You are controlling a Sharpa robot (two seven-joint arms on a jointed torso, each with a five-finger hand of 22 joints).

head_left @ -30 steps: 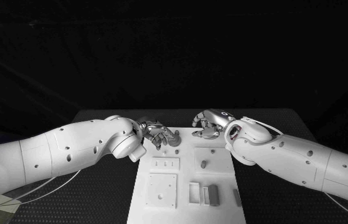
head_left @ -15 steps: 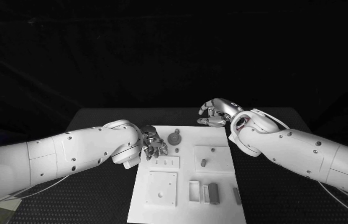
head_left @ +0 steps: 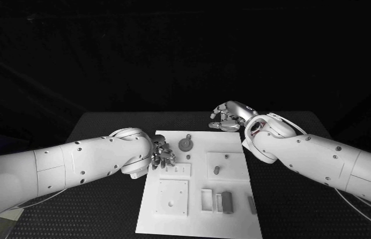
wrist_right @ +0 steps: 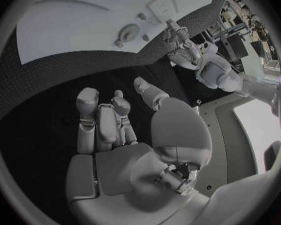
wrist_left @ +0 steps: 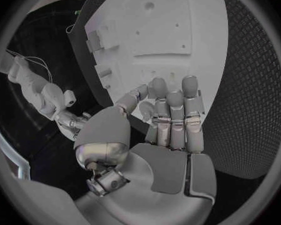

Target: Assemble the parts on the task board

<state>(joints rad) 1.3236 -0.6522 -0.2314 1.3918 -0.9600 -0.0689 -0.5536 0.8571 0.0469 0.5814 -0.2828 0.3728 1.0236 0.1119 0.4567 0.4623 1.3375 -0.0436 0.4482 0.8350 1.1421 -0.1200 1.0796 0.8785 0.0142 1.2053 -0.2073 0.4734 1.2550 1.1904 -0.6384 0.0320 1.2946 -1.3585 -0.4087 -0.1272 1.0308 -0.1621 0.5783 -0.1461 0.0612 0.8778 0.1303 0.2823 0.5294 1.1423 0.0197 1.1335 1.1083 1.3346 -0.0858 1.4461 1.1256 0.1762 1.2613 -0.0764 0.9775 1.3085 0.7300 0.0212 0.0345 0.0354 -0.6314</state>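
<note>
The white task board (head_left: pixel 195 224) lies in the middle of the black table. A round grey part (head_left: pixel 186 143) sits near its far end, with a small peg (head_left: pixel 217 170) just on the near side of it. Nearer me, a grey block (head_left: pixel 225 202) stands in a slot and a slim bar (head_left: pixel 252 204) lies beside it. My left hand (head_left: pixel 162 154) hovers at the board's left edge, fingers curled down and palm empty (wrist_left: pixel 168 120). My right hand (head_left: pixel 230 116) hangs over the black mat past the board's far right corner, loosely spread and holding nothing (wrist_right: pixel 112 125).
Recessed square plates (head_left: pixel 171 198) and empty slots (head_left: pixel 207 201) mark the board's near half. Black table mat (head_left: pixel 309 142) borders the board on both sides. My white forearms (head_left: pixel 77 164) reach in low on either side of the board.
Both hands have pulled away from the round part: the left one back to the board's left edge, the right one up past the far edge. The view has shifted a little.
</note>
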